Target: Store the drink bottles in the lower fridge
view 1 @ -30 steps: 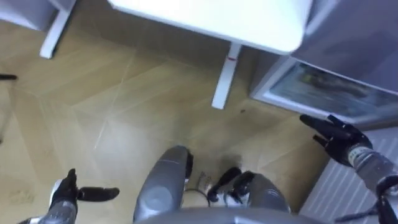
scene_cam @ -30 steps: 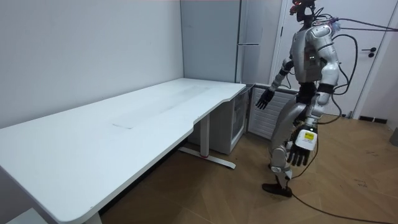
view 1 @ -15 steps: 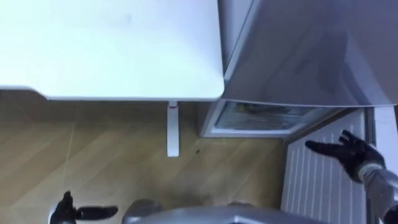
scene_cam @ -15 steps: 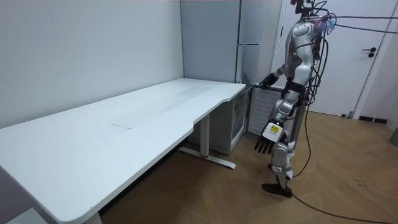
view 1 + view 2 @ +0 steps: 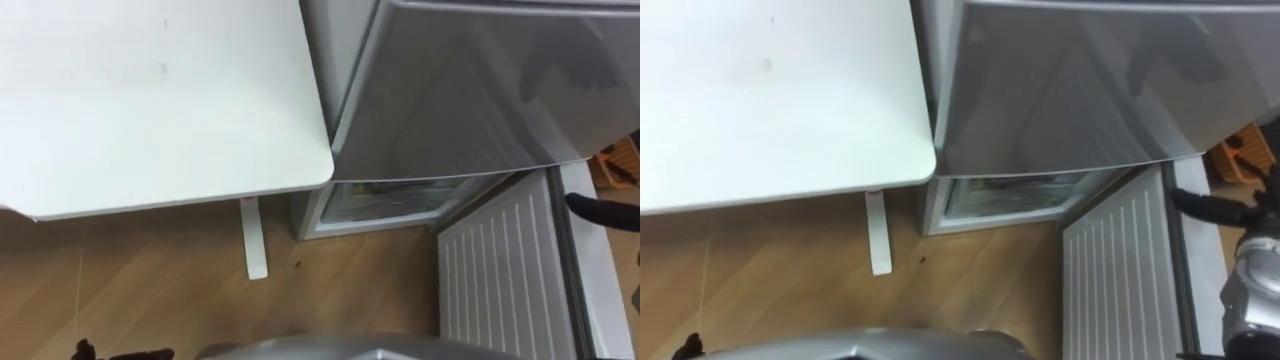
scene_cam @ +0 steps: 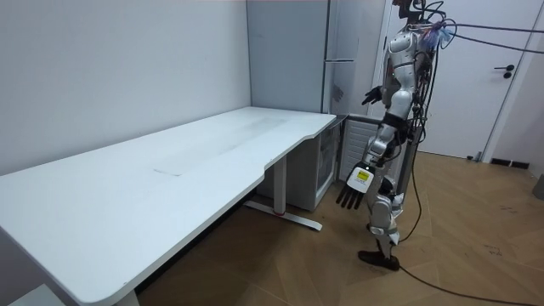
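The robot stood facing the fridge point(image 5: 470, 90), with the corner of the white desk point(image 5: 150, 100) just beside the fridge on its left. The lower compartment point(image 5: 385, 200) stood open, and its door point(image 5: 495, 270) was swung out toward the robot, ribbed inner side facing the desk side.

Where the drinks were could not be told. There were only blurred shapes behind the lower compartment's front edge, too unclear to name, and neither hand held anything. The right hand point(image 5: 1225, 210) was raised beside the fridge, past the outer edge of the open door, its fingers straight and spread. The left hand point(image 6: 348, 197) hung low on the desk side of the fridge, fingers relaxed and straight.

If the drinks are bottles or cans, they would probably be stiff, smooth-sided and fairly heavy when full — likely to slip in a loose hold. A wrap round the middle of the body, thumb opposite the fingers, looks the safest grasp. With both hands empty and the door open, the likely next need was to find the drinks and fetch them — the compartment itself looked ready.
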